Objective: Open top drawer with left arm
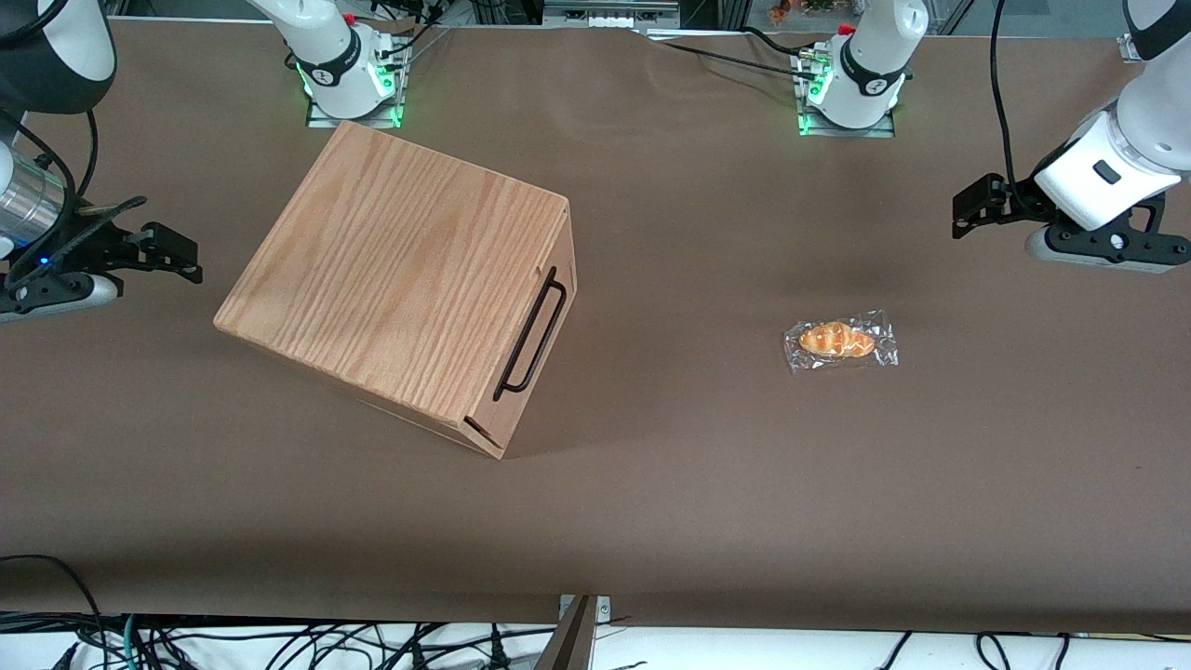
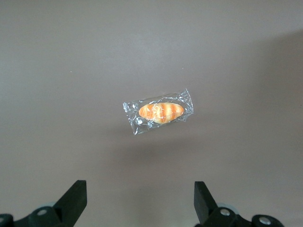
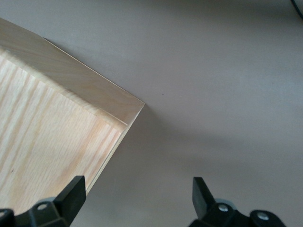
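The wooden box [image 1: 400, 270] sits angled on the brown table, toward the parked arm's end. Its top drawer [image 1: 524, 326] is shut, its front flush with the box, with the long black bar handle [image 1: 532, 333] across it. My left arm's gripper [image 1: 972, 209] hovers above the table toward the working arm's end, far from the handle. In the wrist view the gripper [image 2: 139, 189] is open with nothing between its fingers. The drawer does not appear in that view.
A wrapped orange bread roll [image 1: 840, 341] lies on the table between the box and my gripper, directly below the wrist camera [image 2: 160, 112]. The box's oak top panel [image 3: 47, 142] fills part of the right wrist view. Arm bases [image 1: 851, 88] stand along the edge farthest from the camera.
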